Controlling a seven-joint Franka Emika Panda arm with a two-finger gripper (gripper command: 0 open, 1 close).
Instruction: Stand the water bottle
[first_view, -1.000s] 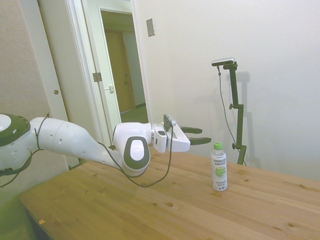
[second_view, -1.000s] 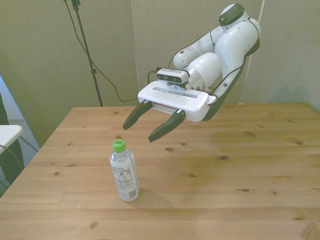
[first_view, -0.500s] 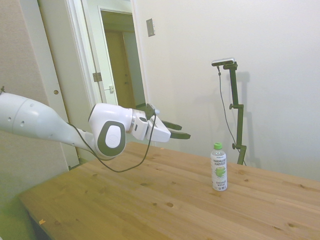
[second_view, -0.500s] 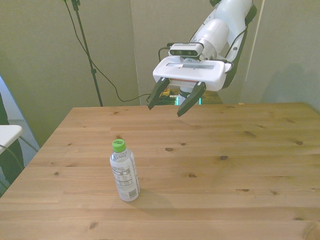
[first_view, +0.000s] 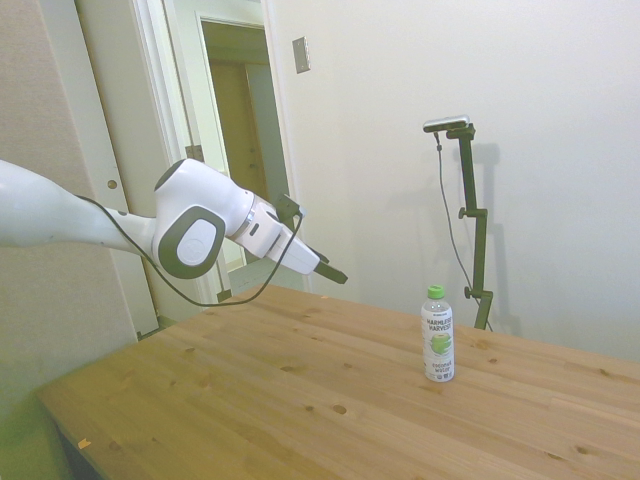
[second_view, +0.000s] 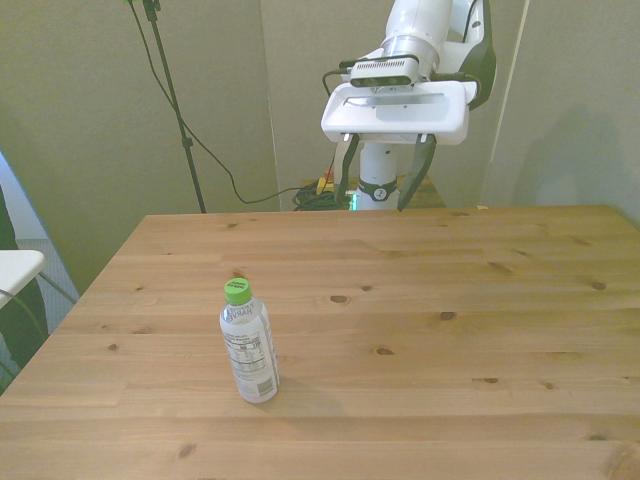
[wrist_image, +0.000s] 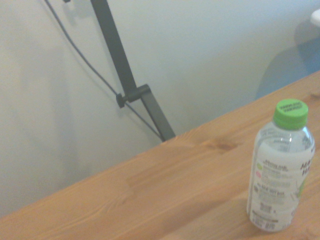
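Observation:
The water bottle stands upright on the wooden table, green cap on top, white label with green print facing out. It is near the front view's left side of the table. My gripper hangs high over the table's far edge, well away from the bottle. Its two dark fingers slant forward and down and are spread apart with nothing between them.
An open doorway and a white door frame lie behind the arm in the side view. Cables lie on the floor behind the table's far edge. A white object pokes in at the front view's left edge.
The arm has pulled back and up, away from the bottle, and the gripper has tilted from reaching forward to slanting forward and down. The bottle has stayed standing where it was.

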